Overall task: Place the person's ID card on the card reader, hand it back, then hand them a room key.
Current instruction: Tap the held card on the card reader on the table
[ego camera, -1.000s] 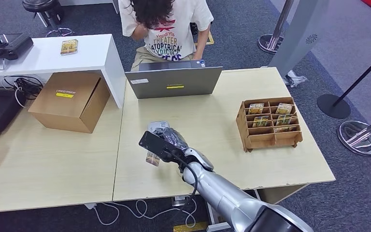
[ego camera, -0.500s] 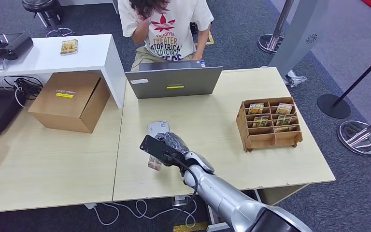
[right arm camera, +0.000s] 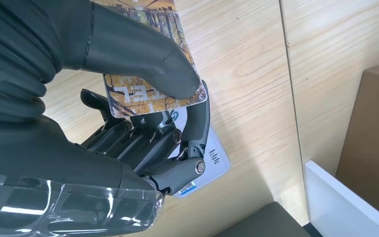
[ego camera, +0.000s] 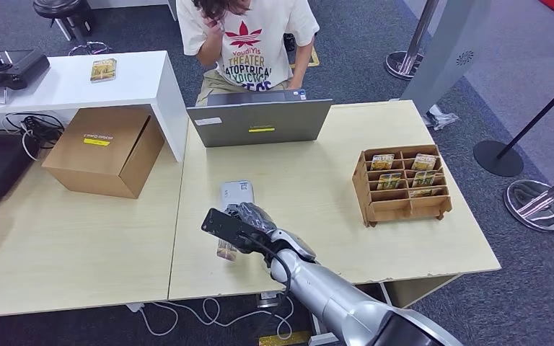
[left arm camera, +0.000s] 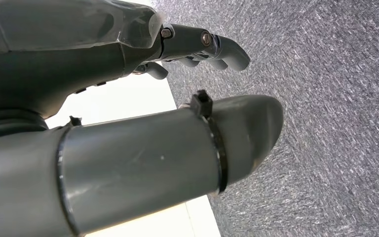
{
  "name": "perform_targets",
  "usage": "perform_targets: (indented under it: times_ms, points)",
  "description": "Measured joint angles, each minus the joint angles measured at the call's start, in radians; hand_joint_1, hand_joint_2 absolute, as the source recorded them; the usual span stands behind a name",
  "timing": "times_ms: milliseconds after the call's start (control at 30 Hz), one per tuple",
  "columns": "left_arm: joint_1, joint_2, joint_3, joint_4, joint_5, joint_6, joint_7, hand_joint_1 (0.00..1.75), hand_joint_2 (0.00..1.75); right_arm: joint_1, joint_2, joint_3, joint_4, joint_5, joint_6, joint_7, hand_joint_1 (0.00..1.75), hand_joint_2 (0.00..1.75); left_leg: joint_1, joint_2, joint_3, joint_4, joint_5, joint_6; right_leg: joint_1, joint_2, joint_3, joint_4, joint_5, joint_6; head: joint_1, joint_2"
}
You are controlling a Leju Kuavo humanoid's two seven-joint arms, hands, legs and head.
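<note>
pinching a card point(right arm camera: 150, 74) between thumb and fingers, the right hand point(ego camera: 254, 220) sits mid-frame just below the white reader point(ego camera: 236, 192). left hand point(left arm camera: 128, 94) empty, fingers loosely apart.

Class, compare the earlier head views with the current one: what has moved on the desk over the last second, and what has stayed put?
The right hand, holding the yellow-brown printed card under its thumb, has drawn back toward the robot, uncovering more of the white card reader. The grey laptop, the wooden compartment rack and the cardboard box stayed put.
</note>
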Motion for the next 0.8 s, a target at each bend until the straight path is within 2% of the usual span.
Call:
perform_targets:
  times_ms: [800]
  points:
    - [0.000,0.000,0.000,0.000,-0.013,-0.007,0.004,0.00,0.00,-0.040,0.024,0.002,-0.011,-0.047,-0.001,-0.019,1.75,1.75,0.000,0.000,0.000,0.000,0.000,0.000,0.000,0.000,0.000,0.000,0.000,0.000,0.000,0.000]
